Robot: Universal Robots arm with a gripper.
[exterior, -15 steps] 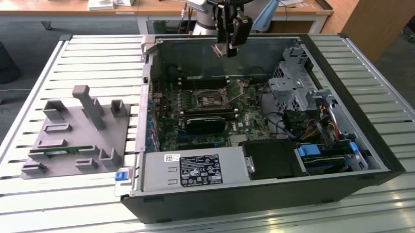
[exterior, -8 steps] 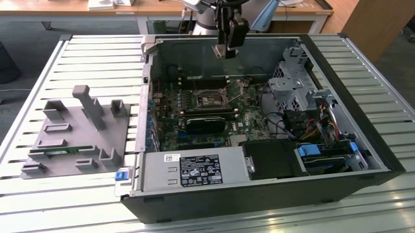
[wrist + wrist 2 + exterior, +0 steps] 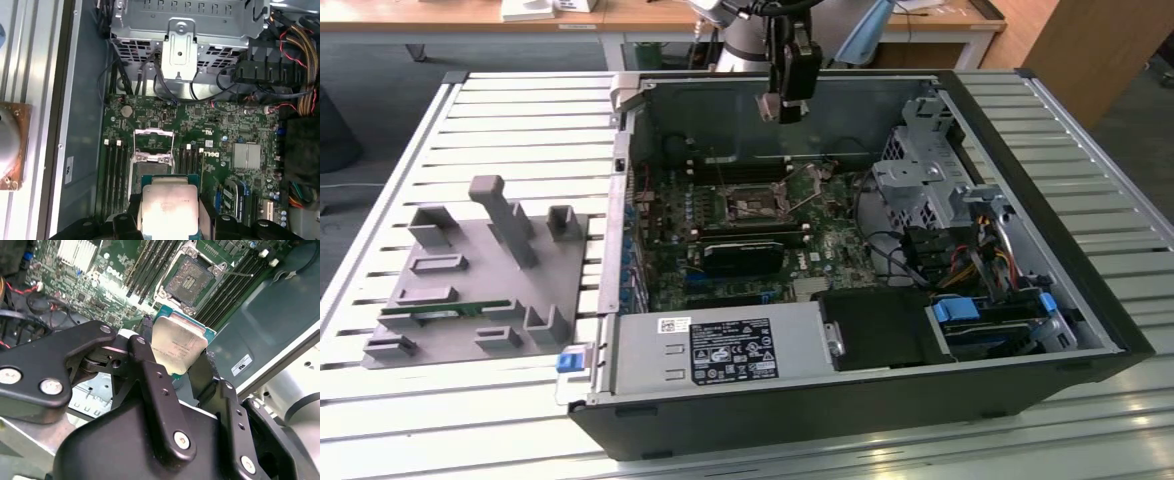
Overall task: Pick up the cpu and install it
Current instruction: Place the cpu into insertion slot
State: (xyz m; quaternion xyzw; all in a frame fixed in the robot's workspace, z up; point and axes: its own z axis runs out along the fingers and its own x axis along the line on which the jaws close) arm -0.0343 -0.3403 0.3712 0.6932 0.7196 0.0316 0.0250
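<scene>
Your gripper (image 3: 176, 357) is clamped on the cpu (image 3: 179, 342), one black finger (image 3: 150, 372) pressed against each side of its shiny silver top (the chip's green edge pokes out past the fingertips in both wrist views), so the chip hangs in the air and is not seated. In the exterior view your gripper (image 3: 787, 105) hangs inside the open computer case (image 3: 1067, 330), above the motherboard (image 3: 834, 235) and well apart from the open socket (image 3: 754, 205). On the exterior view's left, the gray holder tray (image 3: 467, 290) rests on the slatted table (image 3: 520, 120) just beside the case
</scene>
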